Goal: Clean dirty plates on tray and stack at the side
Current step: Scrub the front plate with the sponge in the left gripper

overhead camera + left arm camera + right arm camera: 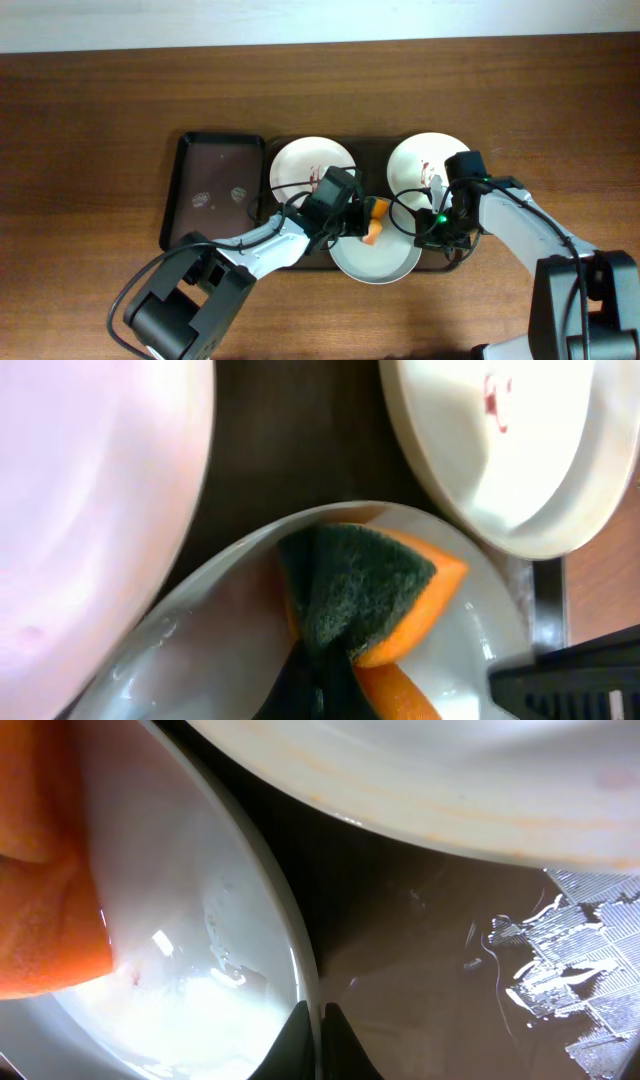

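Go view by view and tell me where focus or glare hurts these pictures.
Overhead: evenly lit and sharp. Left wrist: the sponge is sharp, while the plate at the frame's left is a pinkish blur. Right wrist: the sponge is an unfocused orange mass at the left edge, and white glare spots sit on the front plate.

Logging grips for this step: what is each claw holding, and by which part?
The left claw pinches the sponge by its middle; the right claw grips the near plate by its rim.
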{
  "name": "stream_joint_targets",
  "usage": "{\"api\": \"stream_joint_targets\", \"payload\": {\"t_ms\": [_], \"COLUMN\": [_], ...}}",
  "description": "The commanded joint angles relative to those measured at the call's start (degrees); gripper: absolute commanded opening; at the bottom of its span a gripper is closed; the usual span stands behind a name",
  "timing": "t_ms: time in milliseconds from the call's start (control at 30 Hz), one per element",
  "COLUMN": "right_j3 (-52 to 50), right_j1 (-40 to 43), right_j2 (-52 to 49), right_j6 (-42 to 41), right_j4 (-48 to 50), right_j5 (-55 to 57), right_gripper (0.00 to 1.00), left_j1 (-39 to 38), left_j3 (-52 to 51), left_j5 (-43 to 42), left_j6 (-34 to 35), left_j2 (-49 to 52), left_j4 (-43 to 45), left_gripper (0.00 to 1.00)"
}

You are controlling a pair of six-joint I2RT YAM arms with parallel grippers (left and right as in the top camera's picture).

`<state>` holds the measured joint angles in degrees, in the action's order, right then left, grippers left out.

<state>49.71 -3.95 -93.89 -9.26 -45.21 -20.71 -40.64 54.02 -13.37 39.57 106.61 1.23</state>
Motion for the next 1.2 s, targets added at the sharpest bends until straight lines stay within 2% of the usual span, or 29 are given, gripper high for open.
{"api": "stream_joint_targets", "payload": {"t_ms": [0, 133, 233, 400, 533, 733, 867, 967, 1033, 1167], "right_j3": [0.79, 0.79, 0.79, 0.79, 0.79, 0.79, 0.79, 0.79, 0.79, 0.79], "right_j1": [-0.17, -0.17, -0.17, -0.17, -0.17, -0.17, -0.17, -0.17, -0.17, -0.17], "right_j2": [-0.13, -0.13, -0.13, -0.13, -0.13, -0.13, -0.13, -0.13, -0.13, -0.13], "right_j6": [-0.24, -0.24, -0.24, -0.26, -0.24, -0.24, -0.24, -0.24, -0.24, -0.02], "right_j4": [-0.44, -0.42, -0.46, -0.46, -0.46, -0.66, -0.74, -0.92, -0.87, -0.79], "right_j5": [-0.09, -0.09, -0.11, -0.11, -0.09, -0.11, -0.11, -0.09, -0.09, -0.09], "right_gripper": [0.04, 0.04, 0.04, 0.04, 0.04, 0.04, 0.04, 0.04, 0.04, 0.04], "left_j1": [0.92, 1.16, 0.74, -1.86, -5.66, -7.48, -6.97, -4.74, -1.57, 3.45], "left_j3": [0.22, 0.22, 0.22, 0.2, 0.2, 0.2, 0.2, 0.2, 0.26, 0.31], "left_j5": [4.37, 4.59, 1.22, 0.63, -3.41, -3.13, 4.31, 7.28, 7.02, -0.9], "left_j6": [-6.43, -7.54, -7.5, -5.9, -4.22, -3.8, -3.89, -7.02, -8.26, -10.47], "left_j2": [-3.45, -11.26, -13.64, -11.8, -8.85, -4.9, -4.66, -4.72, -5.57, -11.85], "left_j4": [-5.77, -9.25, -9.27, -9.81, -5.97, -5.95, -7.63, -8.68, -8.61, -8.9], "left_gripper": [0.0, 0.0, 0.0, 0.0, 0.0, 0.0, 0.0, 0.0, 0.0, 0.0]}}
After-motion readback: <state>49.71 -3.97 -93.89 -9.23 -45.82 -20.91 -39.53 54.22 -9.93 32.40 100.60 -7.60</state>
